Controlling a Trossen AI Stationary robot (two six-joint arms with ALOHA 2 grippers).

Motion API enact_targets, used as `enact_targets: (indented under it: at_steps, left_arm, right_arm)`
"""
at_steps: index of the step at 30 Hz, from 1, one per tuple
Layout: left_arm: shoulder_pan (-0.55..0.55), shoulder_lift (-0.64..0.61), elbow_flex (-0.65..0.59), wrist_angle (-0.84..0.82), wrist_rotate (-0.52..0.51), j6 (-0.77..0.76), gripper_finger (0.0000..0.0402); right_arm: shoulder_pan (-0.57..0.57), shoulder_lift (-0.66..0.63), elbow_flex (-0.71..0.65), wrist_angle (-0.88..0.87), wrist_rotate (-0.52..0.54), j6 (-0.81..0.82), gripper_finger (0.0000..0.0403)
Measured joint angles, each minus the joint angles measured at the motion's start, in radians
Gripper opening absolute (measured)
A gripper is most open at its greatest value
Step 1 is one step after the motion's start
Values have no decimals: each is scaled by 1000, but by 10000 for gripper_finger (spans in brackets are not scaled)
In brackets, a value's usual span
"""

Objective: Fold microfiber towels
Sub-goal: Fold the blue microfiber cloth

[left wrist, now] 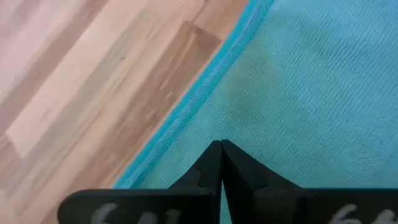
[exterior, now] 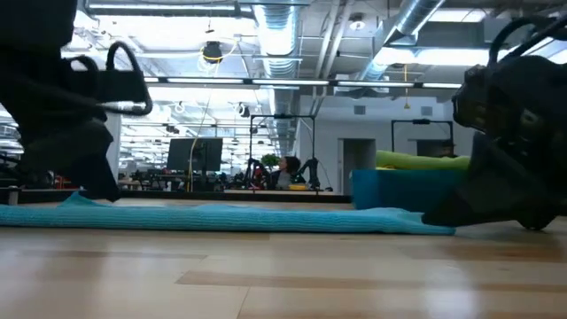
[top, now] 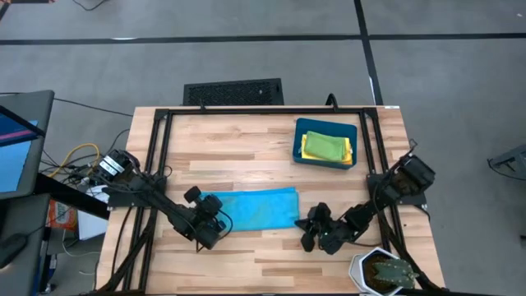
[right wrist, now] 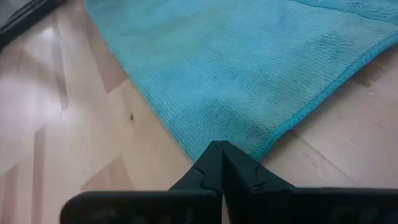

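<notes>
**Both pincers shut at one blue towel, smoothing step in hand**

Nearest, front counter edge: white bowl-like pot of greenery (top: 383,271), clear of the work.

Item 1. Right pincer (right wrist: 221,144), dark two-finger tool. Fingers pressed together on the near right corner of the towel; the wrist view shows the cloth's hemmed corner running in under the meeting tips. Position: front right of the counter.

Item 2. Left pincer (left wrist: 221,144), same make. Fingers pressed together over the cloth just inside its hemmed left edge. Position: front left, at the towel's left end.

Item 3. Light blue microfiber towel (top: 256,207), soft ribbed cloth, long rectangle. Lies flat across the middle of the pale wooden plank counter (top: 246,140), between the two pincers. Low view shows it thin against the wood, slightly raised at one end.

Item 4. Dark teal rectangular bin (top: 325,144), rigid, far right of the counter, well apart from the blue towel. Contents: yellow and green folded cloths (top: 325,146), stacked.

Step, as judged: towel already folded to a long rectangle; smoothing under way.

Next move calls for: both pincers rising together, level, carrying the near edge over to the far edge; grips kept firm so neither corner slips; hems set down aligned before release.
</notes>
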Motion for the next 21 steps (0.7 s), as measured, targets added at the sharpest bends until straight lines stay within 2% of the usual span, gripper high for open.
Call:
enact_targets:
  at_steps: [4,7,9,11,13,15,17,19,21]
  left_arm:
    - [0,-27,59,-93,-26,-46,0]
    - [-2,-69,123,-116,-126,-88,0]
    - [-7,-92,154,-57,-222,-130,0]
    - [-8,-97,159,138,-314,-119,0]
    - [1,-83,136,399,-309,19,0]
    - [26,-30,110,690,-225,202,0]
    - [51,26,102,871,-154,352,0]
    - [80,72,115,993,-90,440,0]
    - [111,109,122,1048,-25,464,0]
  right_arm:
    - [11,-10,0,-1,6,4,22]
    - [10,-65,-3,-6,-12,-41,17]
    - [3,-123,-2,-10,-12,-72,18]
    - [-9,-170,0,-11,-12,-65,23]
    - [-22,-218,-2,-35,-28,-31,36]
    - [-37,-264,0,-68,-90,7,53]
    - [-59,-297,13,-163,-175,45,71]
    - [-81,-306,53,-321,-262,100,89]
    - [-109,-299,107,-494,-344,153,107]
